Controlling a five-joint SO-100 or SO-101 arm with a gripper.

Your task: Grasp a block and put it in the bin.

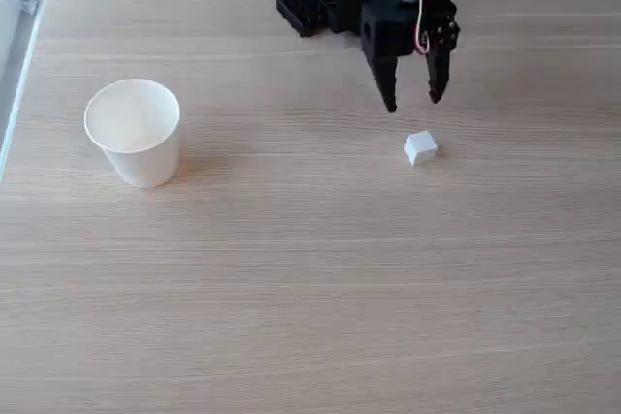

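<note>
Fixed view: my hand (413, 102) hangs released, fingers spread, tips pointing down just behind the block (420, 147), not touching, which I judge is lined up for a grasp of it. Block sits on bare desk (320, 288), right of centre. Bin (134, 133) upright, well apart at left, mouth free for the drop. Arm base cut off at the top edge; can't tell tip height above the desk.

from the fixed view we've got the black gripper (412, 102) hanging with its fingers spread, tips pointing down at the wooden table (310, 288). the little white block (420, 147) sits just at its 6 o'clock, untouched. the cup (134, 132) stands upright well off at the block's 9 o'clock.
</note>
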